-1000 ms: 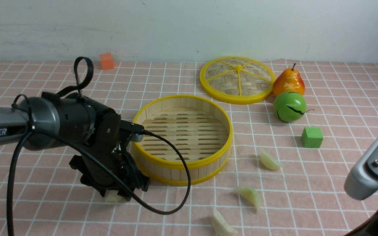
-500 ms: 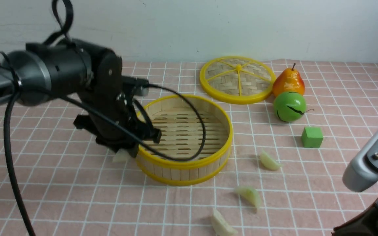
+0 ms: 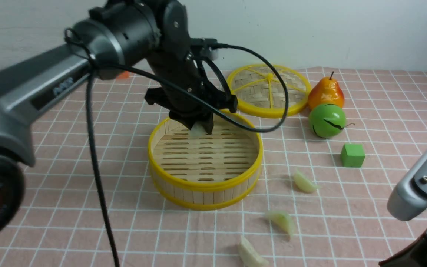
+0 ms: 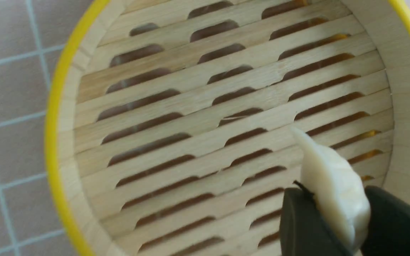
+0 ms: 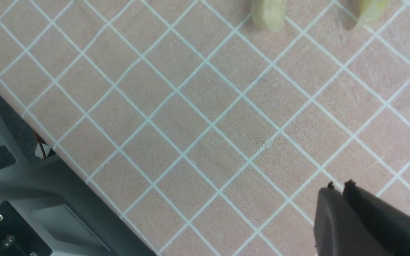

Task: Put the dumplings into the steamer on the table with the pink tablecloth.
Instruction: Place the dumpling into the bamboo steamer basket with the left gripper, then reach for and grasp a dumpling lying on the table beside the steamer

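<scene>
My left gripper [image 3: 199,129] hangs over the back part of the steamer [image 3: 205,187], shut on one pale dumpling [image 3: 197,130]. In the left wrist view that dumpling [image 4: 327,174] sticks out from between the dark fingers [image 4: 301,224], above the slatted floor near the steamer's wall [image 4: 404,106]. The steamer is empty. Three more dumplings [image 3: 304,181] [image 3: 282,220] [image 3: 251,254] lie on the pink tablecloth [image 3: 87,207] to the steamer's right. My right gripper [image 5: 337,186] is shut and empty above bare cloth, two dumplings [image 5: 268,12] [image 5: 367,9] beyond it.
The flat woven lid [image 3: 268,89] lies behind the steamer. An orange pear [image 3: 325,92], a green ball [image 3: 327,120] and a green cube [image 3: 352,155] sit at the right. My right arm [image 3: 417,185] is at the near right edge.
My left gripper closed on a dumpling on the cloth left of the steamer, lifted it, and carried it right and back over the steamer. The right arm barely moved.
</scene>
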You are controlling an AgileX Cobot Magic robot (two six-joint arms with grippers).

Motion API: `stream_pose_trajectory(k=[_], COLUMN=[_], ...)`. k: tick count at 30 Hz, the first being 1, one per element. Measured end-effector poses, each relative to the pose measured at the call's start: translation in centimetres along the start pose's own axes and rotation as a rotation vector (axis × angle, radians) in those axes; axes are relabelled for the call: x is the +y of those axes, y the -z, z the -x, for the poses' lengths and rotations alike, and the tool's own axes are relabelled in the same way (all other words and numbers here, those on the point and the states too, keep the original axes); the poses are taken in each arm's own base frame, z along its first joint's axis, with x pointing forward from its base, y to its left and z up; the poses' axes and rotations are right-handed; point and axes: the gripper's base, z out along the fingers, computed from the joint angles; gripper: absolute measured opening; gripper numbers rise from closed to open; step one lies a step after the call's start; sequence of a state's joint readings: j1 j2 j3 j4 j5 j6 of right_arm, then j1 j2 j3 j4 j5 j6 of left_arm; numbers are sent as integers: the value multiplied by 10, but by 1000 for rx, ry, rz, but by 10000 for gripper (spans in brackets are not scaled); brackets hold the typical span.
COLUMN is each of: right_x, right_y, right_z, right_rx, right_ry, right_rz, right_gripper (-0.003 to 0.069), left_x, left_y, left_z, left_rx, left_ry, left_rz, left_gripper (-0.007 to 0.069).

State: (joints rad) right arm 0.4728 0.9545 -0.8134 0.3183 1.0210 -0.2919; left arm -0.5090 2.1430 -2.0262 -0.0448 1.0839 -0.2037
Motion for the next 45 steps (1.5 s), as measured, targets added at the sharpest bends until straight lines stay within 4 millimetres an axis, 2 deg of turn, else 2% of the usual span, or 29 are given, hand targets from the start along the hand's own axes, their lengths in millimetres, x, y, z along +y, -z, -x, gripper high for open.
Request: stream_pose_trajectory(k=[2,3,4,7,12,14,15,19,24,28,30,31,33,34,35,38,39,40,41,43,45], right_x=[0,0,0,1,1,1,1,1,1,1,1,1,0,0,0,-1,-1,-2,-2,-2,-2], right_y=[0,0,0,0,0,0,0,0,0,0,0,0,0,0,0,0,0,0,0,0,-1], right_z=[-1,-1,-1,-3,-4,-4,-5,-5,-5,-5,-4,-4,-2,-2,-1,2,3,3,4,4,5], right_rx=[7,15,14,34,49,50,53,55,58,55,43,41,24,19,7,-22,-27,-30,-43,-46,-45], right_ry=[-10,-21,-21,-24,-24,-24,-24,-24,-24,-24,-24,-24,-21,-21,-20,-20,-20,-20,-20,-20,-16], right_rz=[2,4,4,10,14,14,15,16,16,16,12,10,1,-1,-5,-13,-14,-16,-19,-20,-21], right_gripper=[41,42,42,43,50,52,53,55,57,62,64,64,63,63,65,68,69,69,69,69,71], left_x=[-5,-10,-10,-10,-7,-6,-6,-6,-6,-9,-12,-12,-13,-14,-14,-14,-14,-14,-12,-12,-8], left_y=[-13,-25,-27,-50,-76,-83,-90,-90,-80,-37,6,10,58,62,87,134,145,148,168,180,194], left_z=[1,5,5,12,13,12,10,12,13,21,26,26,27,27,27,20,17,16,6,0,-17], left_rx=[9,2,1,-21,-27,-21,-15,-28,-8,-18,-53,-57,-117,-123,-164,-241,-254,-256,-270,-279,-267], left_ry=[-15,-14,-12,50,115,120,124,125,125,85,63,59,30,28,6,-12,-13,-13,-16,-17,-18], left_rz=[8,14,14,24,41,44,47,45,53,54,45,44,30,29,20,2,-2,-4,-15,-22,-23], left_gripper=[195,195,195,195,195,207,240,346,427,443,446,446,446,446,446,446,446,446,442,433,400])
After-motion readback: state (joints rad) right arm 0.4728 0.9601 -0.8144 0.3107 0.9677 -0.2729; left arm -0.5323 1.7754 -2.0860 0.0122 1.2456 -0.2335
